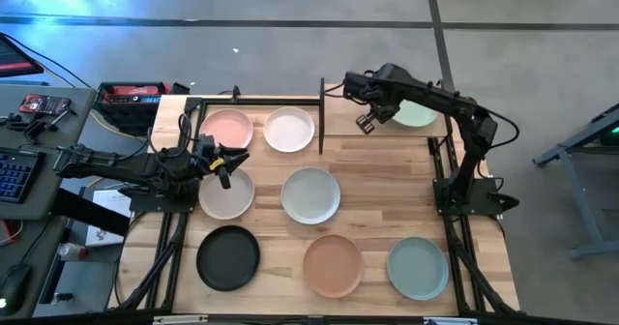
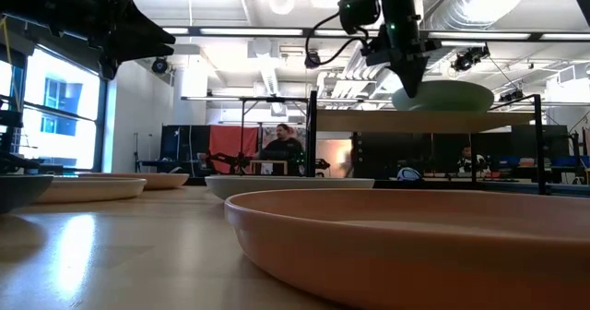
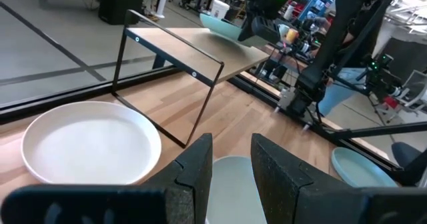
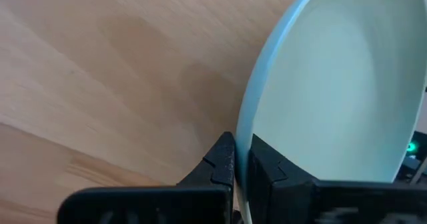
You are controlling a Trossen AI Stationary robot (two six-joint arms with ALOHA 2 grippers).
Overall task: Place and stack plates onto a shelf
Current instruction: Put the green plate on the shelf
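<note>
The right gripper [image 4: 241,167] has its fingers pinched on the rim of a sage plate [image 4: 333,84], resting on the shelf [image 1: 377,120]. The left gripper [image 3: 231,159] hovers above the cream plate [image 1: 226,193] on the desk [image 1: 368,170], fingers slightly spread and empty.

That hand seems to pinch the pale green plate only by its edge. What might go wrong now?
The right hand grips the sage green plate by its rim alone, shut on a thin edge, so the plate might slip or tip when released. In the low view it looks to sit on the shelf, near one end, so a nudge could push it off. The black uprights stand close and could be bumped.
</note>
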